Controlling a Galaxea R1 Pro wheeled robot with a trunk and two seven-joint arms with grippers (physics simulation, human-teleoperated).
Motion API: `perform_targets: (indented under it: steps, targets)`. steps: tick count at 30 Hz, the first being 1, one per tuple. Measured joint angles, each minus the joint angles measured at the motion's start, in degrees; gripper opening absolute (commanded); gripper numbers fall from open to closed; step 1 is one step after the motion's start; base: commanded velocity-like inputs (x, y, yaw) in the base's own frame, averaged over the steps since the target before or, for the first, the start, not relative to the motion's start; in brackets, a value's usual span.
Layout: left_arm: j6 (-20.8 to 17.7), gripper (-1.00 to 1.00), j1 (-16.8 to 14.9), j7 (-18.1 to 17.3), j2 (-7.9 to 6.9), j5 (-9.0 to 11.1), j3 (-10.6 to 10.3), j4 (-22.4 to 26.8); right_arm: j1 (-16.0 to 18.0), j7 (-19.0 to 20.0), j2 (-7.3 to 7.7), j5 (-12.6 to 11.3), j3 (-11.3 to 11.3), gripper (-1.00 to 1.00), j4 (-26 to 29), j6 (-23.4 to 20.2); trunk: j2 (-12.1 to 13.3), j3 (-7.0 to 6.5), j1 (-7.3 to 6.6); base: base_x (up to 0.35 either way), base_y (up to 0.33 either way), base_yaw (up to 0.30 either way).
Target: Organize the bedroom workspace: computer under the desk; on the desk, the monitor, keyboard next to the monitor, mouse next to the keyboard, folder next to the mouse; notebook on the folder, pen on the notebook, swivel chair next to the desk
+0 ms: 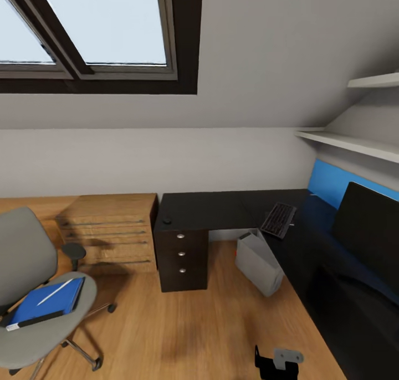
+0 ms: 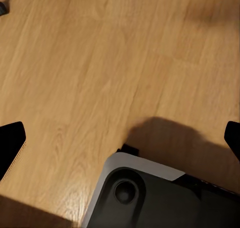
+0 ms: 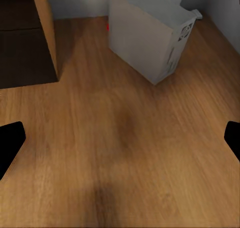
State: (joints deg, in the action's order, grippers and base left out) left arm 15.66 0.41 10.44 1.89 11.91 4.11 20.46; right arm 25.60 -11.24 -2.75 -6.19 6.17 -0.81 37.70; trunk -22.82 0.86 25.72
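A wooden drawer chest (image 1: 111,230) stands against the low white wall under the dark-framed skylight (image 1: 94,31), touching the end of the long black L-shaped worktop (image 1: 221,208), whose black drawer unit with round silver knobs (image 1: 182,255) closes that end. White wall shelves (image 1: 354,142) hang above the worktop's other arm, with a blue panel (image 1: 332,181) behind it.

The light grey upright computer tower (image 1: 258,262) stands tilted on the wood plank floor (image 1: 188,324) in the inner corner, partly under the worktop's edge. In the right wrist view the tower (image 3: 150,36) lies well ahead of the right gripper (image 3: 120,138), whose two dark fingertips sit at the frame's opposite sides, spread wide over bare floor. The left gripper (image 2: 120,138) is likewise spread wide above the floor, with a grey-and-black part of the robot's base (image 2: 150,195) below it.

The flat black keyboard with pale keys (image 1: 279,220) lies near the worktop's inner corner; the large black widescreen monitor (image 1: 368,233) stands further along the same arm. A small dark round object (image 1: 167,220) sits at the worktop's chest-side end.

The grey padded swivel chair with black armrests (image 1: 33,291) stands well apart from the worktop. On its seat lies the bright blue folder (image 1: 47,302) with a thin white pen (image 1: 54,292) on top.
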Motion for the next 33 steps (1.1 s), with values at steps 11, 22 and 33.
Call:
perform_targets:
  steps: [11, 22, 33]
  targets:
    - [-0.01, 1.0, 0.67, -0.25, 0.72, -0.01, -0.54, 0.63, 0.22, -0.05, -0.93, -0.42, 0.32, 1.0, 0.29, -0.22, -0.02, 0.01, 0.02, 0.233, 0.105, -0.001]
    - [1.64, 1.0, 0.87, -0.01, 4.29, -0.3, -1.0, 2.66, -0.48, 0.15, -1.12, -0.61, 0.5, 1.0, -0.37, 0.43, 0.0, 0.0, 0.0, 0.122, -0.004, 0.0]
    - [2.2, 1.0, 0.88, -0.15, 5.12, -0.32, -1.03, 3.77, -0.62, 0.21, -1.09, -0.54, 0.52, 1.0, -0.38, 0.4, 0.0, 0.01, 0.0, 0.329, 0.0, 0.0]
